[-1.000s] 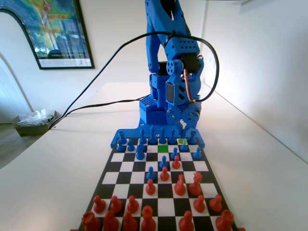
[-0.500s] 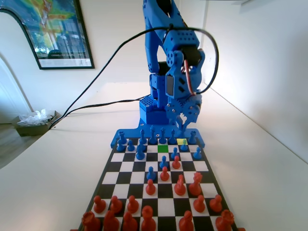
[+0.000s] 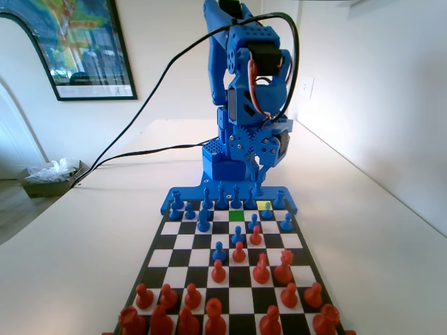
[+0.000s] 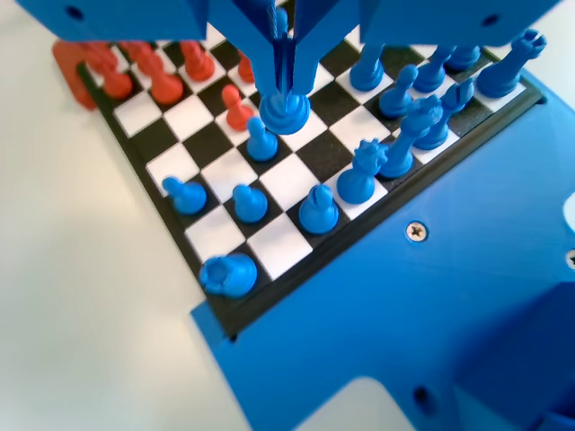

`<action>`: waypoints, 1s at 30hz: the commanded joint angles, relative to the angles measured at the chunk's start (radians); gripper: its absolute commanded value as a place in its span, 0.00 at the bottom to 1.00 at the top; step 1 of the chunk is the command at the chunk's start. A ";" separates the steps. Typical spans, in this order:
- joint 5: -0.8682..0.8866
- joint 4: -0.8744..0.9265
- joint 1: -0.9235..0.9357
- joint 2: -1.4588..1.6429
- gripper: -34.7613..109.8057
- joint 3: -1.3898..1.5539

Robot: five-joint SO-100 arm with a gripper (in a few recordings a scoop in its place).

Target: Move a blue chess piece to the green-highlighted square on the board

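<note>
Gripper (image 4: pixel 284 85) raised above the board (image 3: pixel 165 249), jaws closed and empty; green square (image 3: pixel 236 216) lies below.

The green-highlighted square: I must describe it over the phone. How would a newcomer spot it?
In the fixed view, follow the board to its far end, by the blue rim. There, one row nearer the camera and two squares left of the yellow square, lies the green-highlighted square. It is the one bright green square among black and white, and bare of pieces.
</note>
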 commanded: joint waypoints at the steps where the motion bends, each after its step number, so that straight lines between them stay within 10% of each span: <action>1: -0.031 -0.021 0.037 0.000 0.25 -0.023; 30: -0.109 -0.163 0.067 -0.219 0.25 0.011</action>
